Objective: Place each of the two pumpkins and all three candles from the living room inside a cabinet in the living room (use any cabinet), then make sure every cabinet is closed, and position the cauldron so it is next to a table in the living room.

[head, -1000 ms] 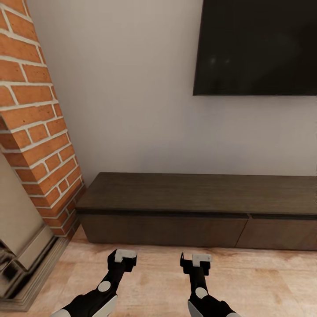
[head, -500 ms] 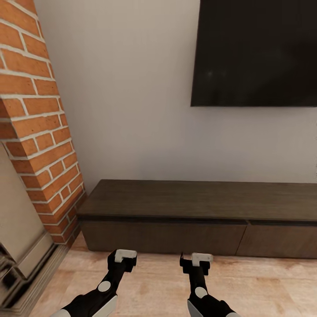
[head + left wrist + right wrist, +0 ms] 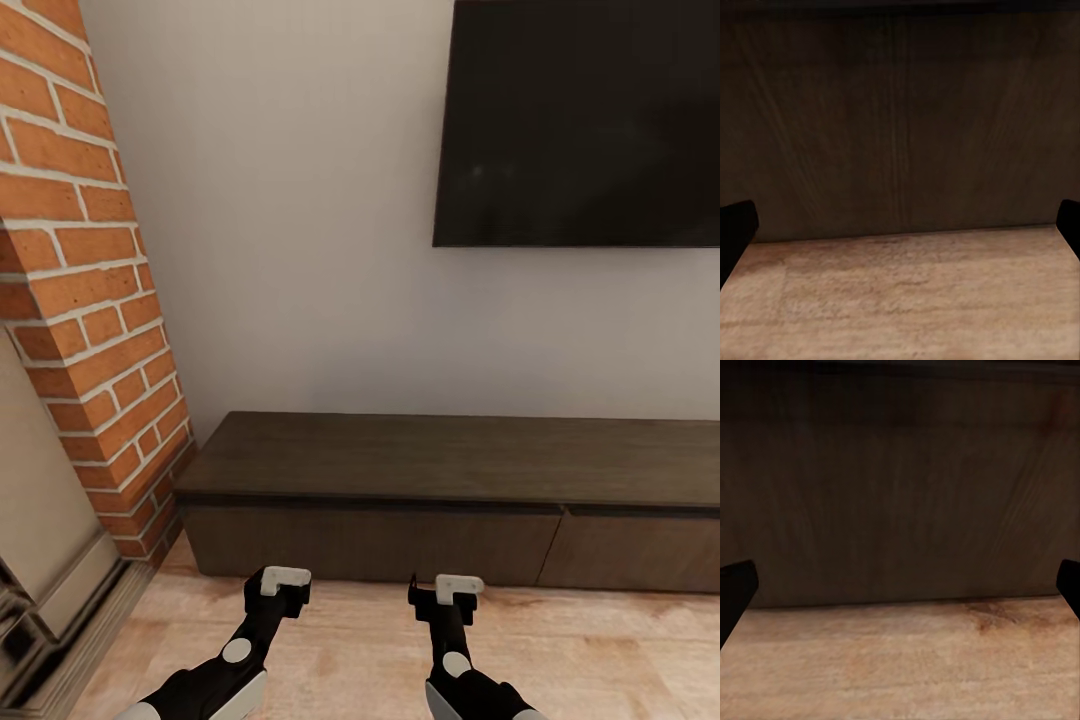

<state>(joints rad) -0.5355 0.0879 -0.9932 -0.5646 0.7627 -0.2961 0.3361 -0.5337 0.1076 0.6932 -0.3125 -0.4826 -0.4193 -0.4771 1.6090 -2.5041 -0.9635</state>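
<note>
Both jaws spread wide and empty, facing the cabinet [image 3: 450,490] front.

My left gripper [image 3: 277,585] and right gripper [image 3: 447,592] hover low over the wooden floor [image 3: 600,650], just short of the closed drawer fronts. With no handles in sight, I cannot tell where to grip. The cabinet's right end runs off frame beneath the television [image 3: 580,120]; the brick chimney [image 3: 80,300] flanks its left end. Pumpkins, candles and cauldron lie somewhere outside my views.
</note>
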